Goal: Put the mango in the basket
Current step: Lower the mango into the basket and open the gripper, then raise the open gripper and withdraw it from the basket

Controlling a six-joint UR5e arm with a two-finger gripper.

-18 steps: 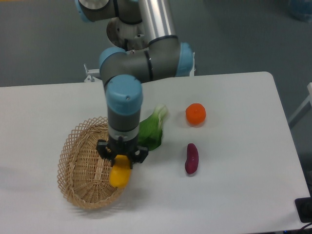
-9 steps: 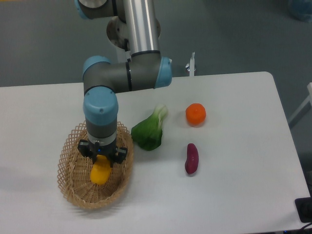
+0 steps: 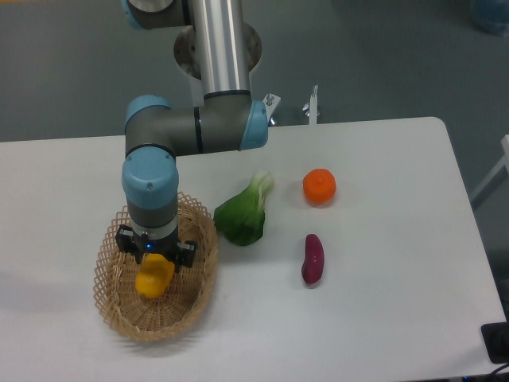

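The yellow-orange mango (image 3: 154,278) is just below my gripper (image 3: 154,263), which is open and has let go of it. Both are over the inside of the oval tan wicker basket (image 3: 111,306) at the table's front left. The mango's lower end is down among the basket's walls; I cannot tell whether it touches the bottom. My fingertips are mostly hidden behind the black gripper body.
A green leafy vegetable (image 3: 242,215) lies just right of the basket. Farther right are a round orange fruit (image 3: 319,186) and a dark purple sweet potato (image 3: 312,259). The arm's grey and blue links rise from behind the basket toward the table's back edge.
My gripper carried the mango leftward from the basket's right rim to over its middle and lowered slightly. The gripper then opened and let go of the mango. The other items did not move.
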